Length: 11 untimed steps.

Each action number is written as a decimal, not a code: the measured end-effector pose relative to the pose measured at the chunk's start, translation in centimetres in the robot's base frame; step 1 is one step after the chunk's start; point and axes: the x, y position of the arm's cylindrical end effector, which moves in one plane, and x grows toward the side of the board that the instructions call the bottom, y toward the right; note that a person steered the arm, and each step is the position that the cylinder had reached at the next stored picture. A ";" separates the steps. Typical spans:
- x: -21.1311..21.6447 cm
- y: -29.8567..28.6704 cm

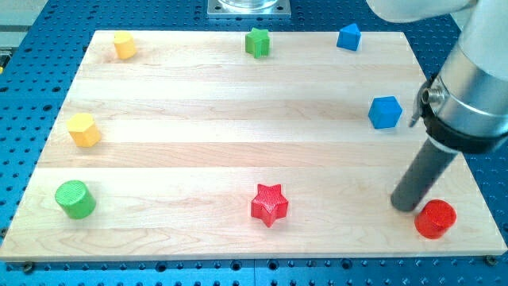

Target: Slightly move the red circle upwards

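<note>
The red circle (436, 219) lies near the board's bottom right corner. My tip (404, 206) rests on the board just left of it and slightly above, close to its edge; I cannot tell if they touch. The dark rod rises from there to the arm at the view's right. A red star (269, 204) lies at the bottom centre, well left of my tip.
A blue block (385, 112) lies at the right, above my tip, and a blue block (348, 36) at the top right. A green star (257, 42), two yellow blocks (124, 45) (83, 129) and a green circle (75, 199) lie on the wooden board (238, 119).
</note>
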 end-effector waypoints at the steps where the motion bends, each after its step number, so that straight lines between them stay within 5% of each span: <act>1: -2.6 0.0; 2: -2.6 0.1; 4: -2.3 10.6; 5: 0.8 12.2; 6: 5.9 12.2; 7: 6.5 9.7; 8: 6.6 3.5; 11: 4.7 2.1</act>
